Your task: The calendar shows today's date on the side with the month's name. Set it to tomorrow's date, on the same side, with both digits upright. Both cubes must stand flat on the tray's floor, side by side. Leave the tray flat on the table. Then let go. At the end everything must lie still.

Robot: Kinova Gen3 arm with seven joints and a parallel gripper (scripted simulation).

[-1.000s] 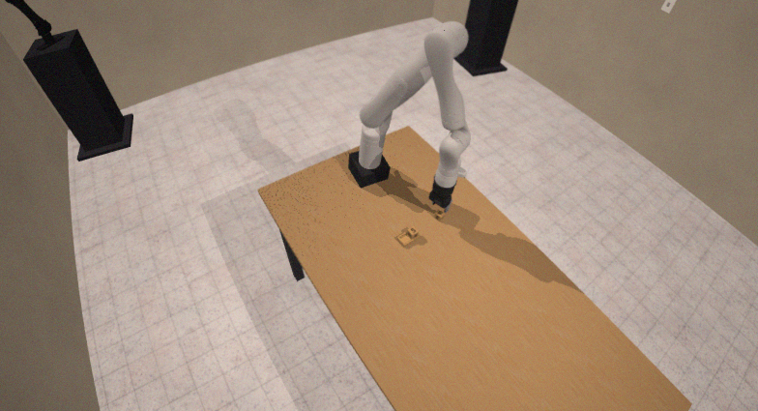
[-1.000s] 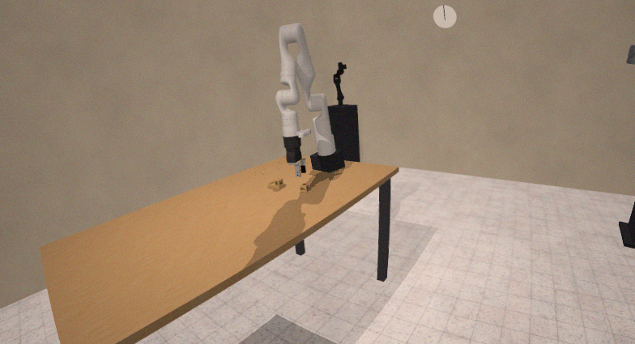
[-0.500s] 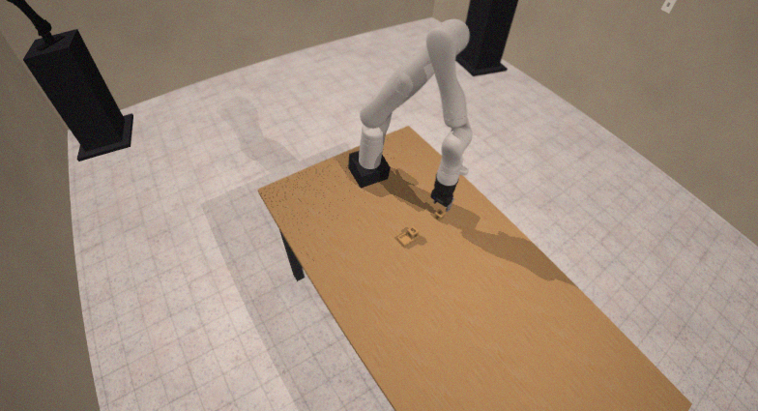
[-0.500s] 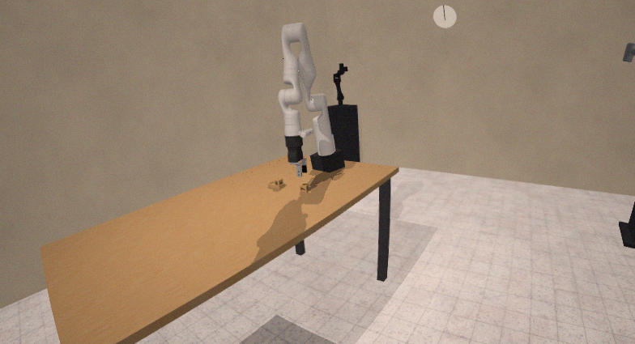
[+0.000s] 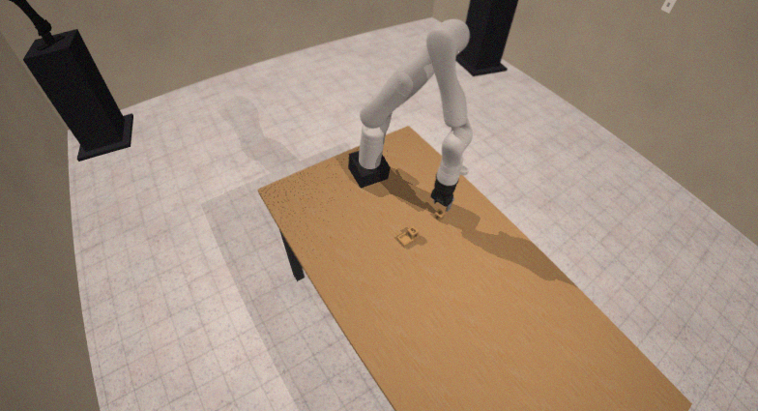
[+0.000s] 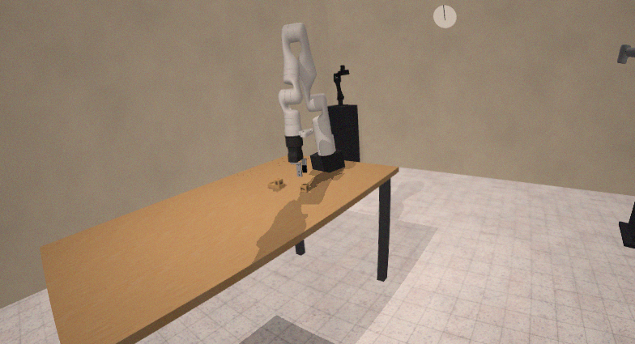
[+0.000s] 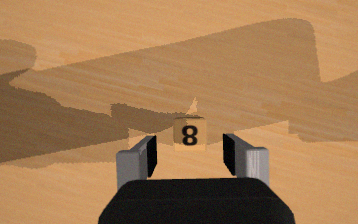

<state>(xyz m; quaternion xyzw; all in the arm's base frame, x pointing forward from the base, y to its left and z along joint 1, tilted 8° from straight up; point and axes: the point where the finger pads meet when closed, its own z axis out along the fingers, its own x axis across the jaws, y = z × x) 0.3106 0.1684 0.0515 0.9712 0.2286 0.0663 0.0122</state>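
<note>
A small wooden cube [image 5: 439, 214] [image 6: 304, 188] [image 7: 198, 142] lies on the table outside the tray, with a black 8 on its top face in the wrist view. My gripper [image 5: 445, 207] [image 6: 301, 172] [image 7: 189, 148] is open and empty, above the table close to this cube; in the wrist view the cube shows ahead, between the lines of the two fingers. The wooden calendar tray [image 5: 401, 242] [image 6: 270, 187] stands on the table. A second cube [image 5: 413, 231] [image 6: 279, 181] is in it at one end. Its digits are too small to read, and the month's name cannot be read.
The wooden table [image 5: 456, 312] [image 6: 177, 235] carries the arm's black base [image 5: 368, 170] [image 6: 327, 161] behind the tray and cube. The arm's shadow falls across the table around the loose cube. The table's long edge runs beyond the loose cube, on the side away from the tray.
</note>
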